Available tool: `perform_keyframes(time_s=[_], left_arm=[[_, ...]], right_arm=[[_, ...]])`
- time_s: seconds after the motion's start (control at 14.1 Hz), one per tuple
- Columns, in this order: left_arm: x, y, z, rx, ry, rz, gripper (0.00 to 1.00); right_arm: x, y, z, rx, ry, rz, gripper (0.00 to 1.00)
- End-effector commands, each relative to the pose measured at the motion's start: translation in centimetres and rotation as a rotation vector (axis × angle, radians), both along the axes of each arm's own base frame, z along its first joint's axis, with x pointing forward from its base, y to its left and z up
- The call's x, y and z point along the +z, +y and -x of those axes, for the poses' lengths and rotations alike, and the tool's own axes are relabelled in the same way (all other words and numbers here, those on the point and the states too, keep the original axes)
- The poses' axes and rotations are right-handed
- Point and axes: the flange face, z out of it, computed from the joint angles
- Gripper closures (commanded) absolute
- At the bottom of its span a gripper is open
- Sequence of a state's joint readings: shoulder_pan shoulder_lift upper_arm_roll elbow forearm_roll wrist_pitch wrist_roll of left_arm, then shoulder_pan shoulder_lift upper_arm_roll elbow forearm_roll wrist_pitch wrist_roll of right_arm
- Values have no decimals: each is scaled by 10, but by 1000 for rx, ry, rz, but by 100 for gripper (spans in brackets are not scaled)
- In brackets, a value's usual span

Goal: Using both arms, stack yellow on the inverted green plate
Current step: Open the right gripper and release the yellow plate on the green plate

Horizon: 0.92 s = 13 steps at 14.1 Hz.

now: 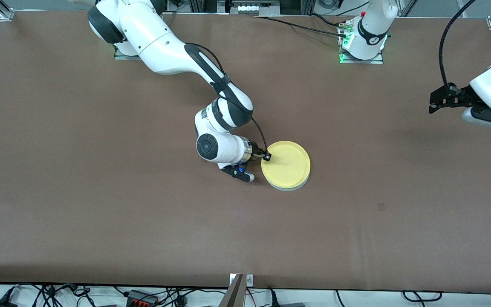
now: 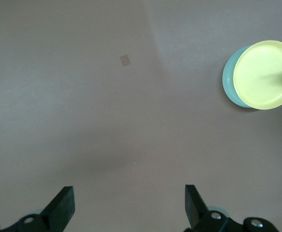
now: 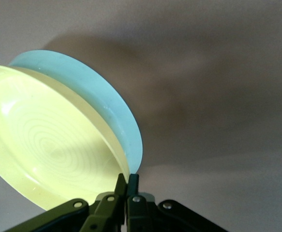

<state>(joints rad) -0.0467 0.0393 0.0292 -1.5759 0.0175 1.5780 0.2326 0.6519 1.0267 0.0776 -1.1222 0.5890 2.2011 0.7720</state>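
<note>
Placement step, near done by the look of it: round shallow yellow plastic plate point(image 1: 287, 164) already sitting on the round pale mint-green plastic plate point(image 1: 293, 187), near the table's middle. Green one apparently upside down, only a thin sliver of its edge peeking out under the yellow on the side nearer the front camera.

Right gripper point(image 1: 266, 157) low at the yellow plate's rim on the side toward the right arm's end, fingers pinched together on that rim in the right wrist view point(image 3: 126, 186). Yellow plate looks tilted up slightly against the green one there, so maybe not fully settled.

Left gripper point(image 1: 438, 102) up over bare brown table surface point(image 1: 143, 213) at the left arm's end, well apart from the stack, still moving; fingers spread wide, holding nothing point(image 2: 130, 205).

Next move, as a guess: release the pinch, back off sideways without dragging the yellow plate off centre.

Materials: both plates smooth moulded plastic, low raised rims, same diameter; faint concentric rings visible in the yellow plate's well. Slippery plastic-on-plastic likely, easy to slide. Table covering matte brown, 1 small darker patch point(image 1: 381, 207) nearer the front camera.
</note>
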Motion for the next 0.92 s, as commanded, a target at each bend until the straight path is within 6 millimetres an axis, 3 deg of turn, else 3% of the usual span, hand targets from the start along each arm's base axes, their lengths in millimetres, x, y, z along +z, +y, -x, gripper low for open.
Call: perform_keyframes(time_s=[0.0, 0.14, 0.36, 0.43, 0.5, 0.57, 0.78, 0.85], left_arm=[[10, 12, 8, -18, -81, 27, 0], [13, 3, 10, -53, -87, 27, 0], [25, -18, 39, -92, -108, 26, 0], [25, -23, 40, -101, -108, 27, 0], [25, -21, 40, -98, -108, 23, 0], [24, -12, 39, -83, -105, 27, 0], [21, -5, 35, -67, -101, 26, 0], [22, -6, 35, -69, -104, 26, 0]], right_arm=[[2, 8, -1, -18, -3, -1, 100], [0, 7, -1, -17, -4, 0, 100], [0, 7, -2, -18, -14, -4, 100], [0, 7, -2, -21, -16, -5, 100], [1, 6, -4, -26, -19, -6, 74], [1, 6, -4, -29, -18, -4, 1], [15, -5, -15, -27, -42, 15, 0], [29, -12, -21, -9, -57, 37, 0]])
